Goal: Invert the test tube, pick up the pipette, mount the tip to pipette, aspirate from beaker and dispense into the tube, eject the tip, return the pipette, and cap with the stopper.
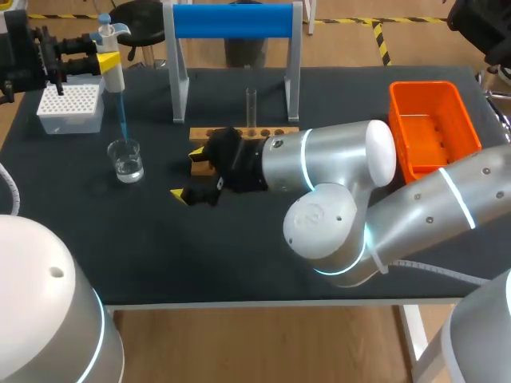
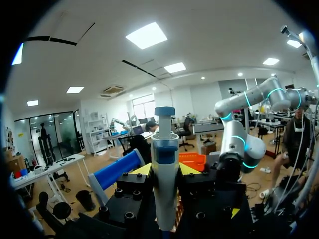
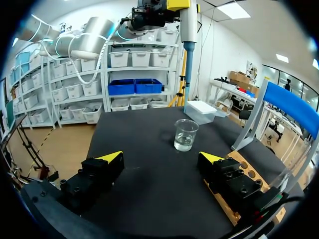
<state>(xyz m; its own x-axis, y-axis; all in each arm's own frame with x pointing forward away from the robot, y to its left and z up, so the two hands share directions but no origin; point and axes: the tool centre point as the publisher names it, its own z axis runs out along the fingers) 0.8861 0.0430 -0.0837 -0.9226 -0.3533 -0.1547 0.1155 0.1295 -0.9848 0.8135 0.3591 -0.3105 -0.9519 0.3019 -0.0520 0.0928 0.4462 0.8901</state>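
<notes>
Black matting covers the table (image 1: 263, 255) where your two arms share one job, by the look of it at the aspirating stage. Your left gripper (image 2: 165, 172) is clamped on the pipette (image 2: 165, 149), both yellow-tipped fingers pressed to its barrel from either side. It holds the pipette upright so the blue tip (image 1: 122, 116) hangs straight down below the jaws toward the beaker (image 1: 126, 159). From these views you cannot tell whether the tip's end has reached the liquid. That vertical hold is likely deliberate: a tilted pipette would draw badly and could clip the glass rim. Your right gripper (image 3: 160, 158) is spread wide and holds nothing. It lies low over the table with the beaker ahead of its jaws and well apart from them, a position that reads as keeping clear of the left arm's work. One right finger sits at the end of the wooden rack (image 3: 249, 175), and the test tube (image 1: 251, 108) stands upright in that rack, off to the side of the right jaws, apparently ready to receive the dispense. The white tip box (image 1: 70, 108) sits below and just beside the left jaws, close at hand for mounting. Past the rack rises the blue-topped stand (image 1: 231, 20), probably the pipette's home. The orange bin (image 1: 435, 128) lies well behind the right jaws, a likely drop for the spent tip.
</notes>
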